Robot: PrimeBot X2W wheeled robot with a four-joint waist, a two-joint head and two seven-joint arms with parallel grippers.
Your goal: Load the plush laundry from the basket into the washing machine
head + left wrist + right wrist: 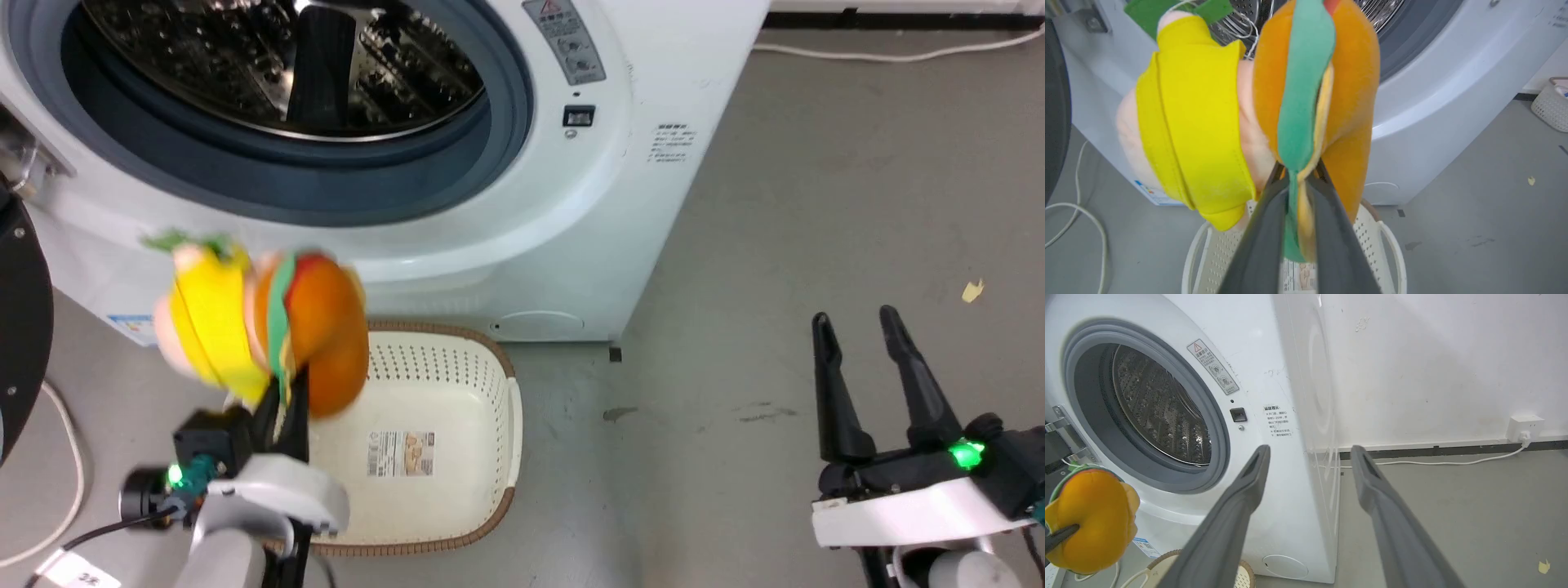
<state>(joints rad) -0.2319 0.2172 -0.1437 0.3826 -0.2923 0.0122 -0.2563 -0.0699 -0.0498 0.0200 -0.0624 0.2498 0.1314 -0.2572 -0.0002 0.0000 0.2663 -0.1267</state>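
Two plush toys are counted, both lifted off the floor by the left gripper (1298, 176); its jaws are clenched on the green and cream layers of the orange burger plush (331, 343); the pink-headed doll (208, 327), in its yellow shirt, is pressed against the burger plush's left side, and whether it is pinched as well cannot be told. The pair is held in front of the lower face of the one washing machine (653, 204), below the door opening and above the left part of the basket (441, 359). One basket is seen on the floor just before the machine, cream and perforated with a brown rim; one paper label (402, 454) lies on its floor. One steel drum (245, 65) is seen through the opening, ringed by one grey door seal (490, 155); the dark door (20, 310) is swung to the left. The right gripper (855, 317) is kept low at the right, well apart from the toys; its jaws are released, spread wide, and nothing is between them. In the left wrist view one further pale perforated basket (1549, 104) is seen by the wall. One white cable (1453, 462) is run along the wall foot to one socket (1525, 426); one yellowish scrap (971, 290) lies on the grey floor (816, 163).
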